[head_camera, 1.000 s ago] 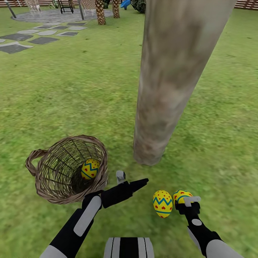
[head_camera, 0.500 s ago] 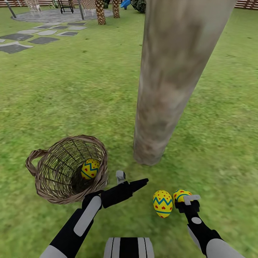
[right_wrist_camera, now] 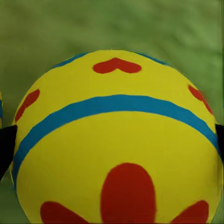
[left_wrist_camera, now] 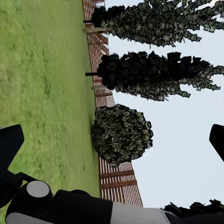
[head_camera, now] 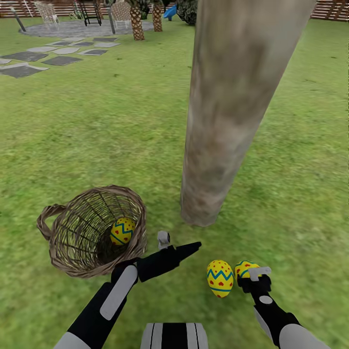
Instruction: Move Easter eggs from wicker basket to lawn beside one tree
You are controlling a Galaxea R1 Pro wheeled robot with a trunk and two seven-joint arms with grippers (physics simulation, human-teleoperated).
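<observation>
The wicker basket (head_camera: 80, 237) stands upright on the lawn (head_camera: 97, 135) left of the tree (head_camera: 228, 111), with one Easter egg (head_camera: 122, 230) inside it. Two more Easter eggs lie on the grass in front of the trunk's base: one (head_camera: 220, 277) stands free, the other (head_camera: 244, 268) sits between the fingers of my right gripper (head_camera: 252, 275). In the right wrist view that egg (right_wrist_camera: 116, 135) bulges between dark fingertips (right_wrist_camera: 5, 147) spread to its sides, so the gripper is open around it. My left gripper (head_camera: 178, 244) hangs open and empty beside the basket's rim.
Grey stepping stones (head_camera: 29, 55) and a paved circle with chairs (head_camera: 72, 26) lie far back left, near short palms (head_camera: 136, 19). A wooden fence (left_wrist_camera: 105, 93), a bush (left_wrist_camera: 122, 134) and dark trees (left_wrist_camera: 149, 74) border the yard. Open grass stretches all around the trunk.
The whole head view has shifted slightly, so the camera has moved. Both arms, the eggs and the basket keep their places.
</observation>
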